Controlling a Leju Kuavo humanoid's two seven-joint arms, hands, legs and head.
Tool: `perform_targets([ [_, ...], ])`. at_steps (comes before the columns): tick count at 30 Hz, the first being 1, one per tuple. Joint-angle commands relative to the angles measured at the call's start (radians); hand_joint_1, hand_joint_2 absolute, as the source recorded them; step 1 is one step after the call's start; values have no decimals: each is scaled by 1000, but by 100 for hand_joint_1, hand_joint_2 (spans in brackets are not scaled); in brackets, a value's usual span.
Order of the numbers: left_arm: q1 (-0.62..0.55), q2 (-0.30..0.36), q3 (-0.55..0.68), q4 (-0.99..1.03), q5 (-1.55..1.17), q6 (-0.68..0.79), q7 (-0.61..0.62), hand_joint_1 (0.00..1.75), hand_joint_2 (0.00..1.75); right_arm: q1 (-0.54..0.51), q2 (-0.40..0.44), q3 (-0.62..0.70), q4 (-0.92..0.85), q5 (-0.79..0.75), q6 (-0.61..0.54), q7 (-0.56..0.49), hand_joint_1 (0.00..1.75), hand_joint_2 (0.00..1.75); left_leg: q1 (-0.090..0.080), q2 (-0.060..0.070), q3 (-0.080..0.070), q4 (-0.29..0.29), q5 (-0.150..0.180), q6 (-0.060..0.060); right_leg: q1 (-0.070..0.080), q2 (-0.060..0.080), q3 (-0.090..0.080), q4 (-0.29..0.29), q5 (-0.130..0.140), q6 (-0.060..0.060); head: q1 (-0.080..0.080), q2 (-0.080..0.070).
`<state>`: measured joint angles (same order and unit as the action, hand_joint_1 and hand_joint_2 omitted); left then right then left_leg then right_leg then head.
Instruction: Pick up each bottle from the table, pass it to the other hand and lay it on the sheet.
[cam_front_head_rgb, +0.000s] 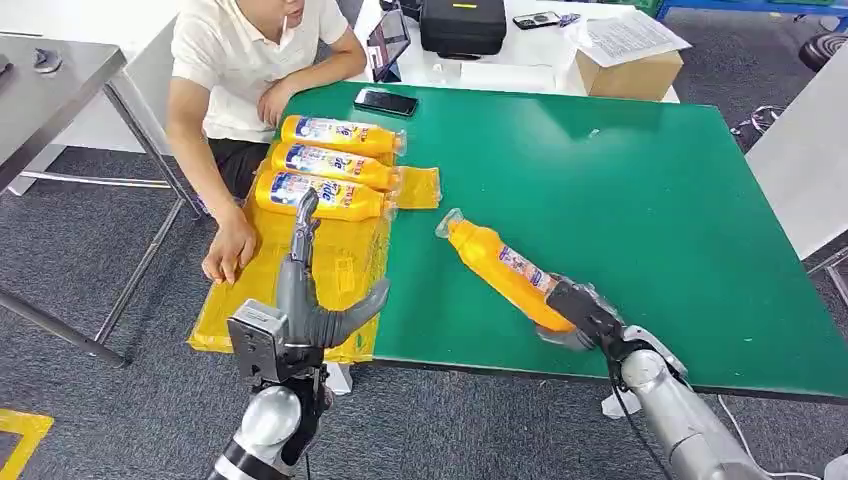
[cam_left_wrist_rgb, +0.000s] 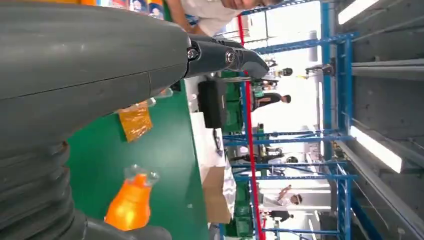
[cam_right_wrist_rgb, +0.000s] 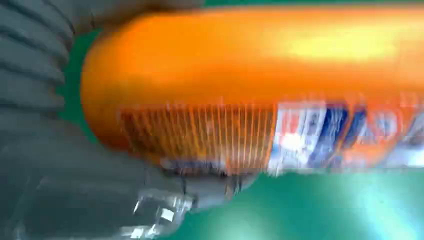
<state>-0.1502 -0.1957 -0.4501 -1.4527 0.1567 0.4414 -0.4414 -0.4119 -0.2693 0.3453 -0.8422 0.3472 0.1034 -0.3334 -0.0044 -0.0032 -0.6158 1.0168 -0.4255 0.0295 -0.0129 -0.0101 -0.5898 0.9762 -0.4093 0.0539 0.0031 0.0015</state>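
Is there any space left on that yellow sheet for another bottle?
Yes. The sheet is bare on its near half, between the three laid bottles and the table edge, beside the person's hand. The left hand hovers over that patch. The far end is crowded. The right hand grips the fourth bottle.

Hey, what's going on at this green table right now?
A humanoid robot is moving orange bottles onto a yellow sheet. Its right hand grips the base of a bottle held just above the green table. Its left hand hovers open over the sheet, where three bottles already lie side by side. A seated person rests a hand on the sheet's edge.
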Motion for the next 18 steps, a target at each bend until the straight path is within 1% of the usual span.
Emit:
perform_targets([
  [1, -42, 31, -15, 76, 42, -6, -1, 0, 175, 45, 69, -130, -81, -60, 24, -16, 175, 175, 0, 1, 2, -1, -1, -2, 0, 2, 2, 0, -1, -2, 0, 0],
  [3, -31, 29, -8, 77, 58, -3, -4, 0, 175, 68, 89, -155, -118, -96, 33, -45, 175, 175, 0, 3, 3, 0, -2, -2, 0, 3, 3, 0, -1, -2, 0, 0],
  [4, -23, 28, -2, 81, 71, -6, -7, 0, 175, 83, 100, -165, -146, -113, 38, -57, 175, 175, 0, 1, 1, -1, -1, -1, 0, 2, 1, 0, 0, -1, 0, 0],
  [5, -8, 23, 11, 87, 100, -20, -4, 0, 175, 106, 114, -177, -191, -139, 44, -72, 175, 175, 0, 1, 3, -2, -1, -2, 0, 2, 3, -1, -1, -2, 0, 0],
  [6, -4, 24, 13, 92, 105, -25, -7, 0, 175, 114, 117, -176, -210, -140, 43, -70, 175, 175, 0, 1, 1, -1, -1, -2, -1, 1, 1, -1, -1, -2, 0, 0],
  [9, 0, 25, 14, 94, 108, -30, -13, 0, 175, 119, 119, -175, -223, -143, 43, -63, 175, 175, 0, 3, 4, -2, -2, -3, -1, 3, 3, -1, -2, -3, 0, 0],
  [11, -2, 25, 13, 97, 109, -31, -14, 0, 175, 120, 116, -175, -227, -144, 44, -60, 175, 175, 0, 2, 0, -1, -1, -2, 0, 2, -1, 0, -1, -2, -1, 0],
  [13, 1, 20, 19, 95, 123, -36, -6, 0, 175, 121, 118, -178, -230, -149, 44, -64, 175, 175, 0, 1, 1, -1, -1, -2, 0, 1, 0, 0, -1, -2, 0, 0],
  [14, 27, 16, 34, 101, 201, -98, 38, 0, 175, 138, 129, -186, -273, -174, 51, -93, 175, 175, 0, 2, 2, -1, -2, -2, 0, 2, 1, 0, -1, -2, 0, 0],
  [15, 48, 15, 45, 114, 263, -148, 68, 0, 175, 158, 136, -184, -321, -187, 55, -101, 175, 175, 0, 2, 0, -1, -1, -2, -1, 2, 0, -1, -1, -2, 0, 0],
  [16, 65, 20, 49, 134, 311, -196, 86, 0, 175, 176, 142, -175, -367, -193, 56, -103, 175, 175, 0, 3, 2, -1, -2, -2, 0, 3, 1, -1, -1, -2, 0, 0],
  [17, 88, 30, 46, 171, 418, -304, 147, 0, 175, 194, 149, -145, -420, -203, 73, -110, 175, 175, 0, 4, 4, -2, -3, -3, 0, 5, 3, -1, -1, -3, 0, 0],
  [18, 93, 38, 39, 209, 462, -361, 169, 0, 175, 200, 160, -119, -444, -211, 88, -114, 175, 175, -1, 4, 3, -3, -2, -2, -1, 4, 2, -1, -1, -2, 0, 0],
])
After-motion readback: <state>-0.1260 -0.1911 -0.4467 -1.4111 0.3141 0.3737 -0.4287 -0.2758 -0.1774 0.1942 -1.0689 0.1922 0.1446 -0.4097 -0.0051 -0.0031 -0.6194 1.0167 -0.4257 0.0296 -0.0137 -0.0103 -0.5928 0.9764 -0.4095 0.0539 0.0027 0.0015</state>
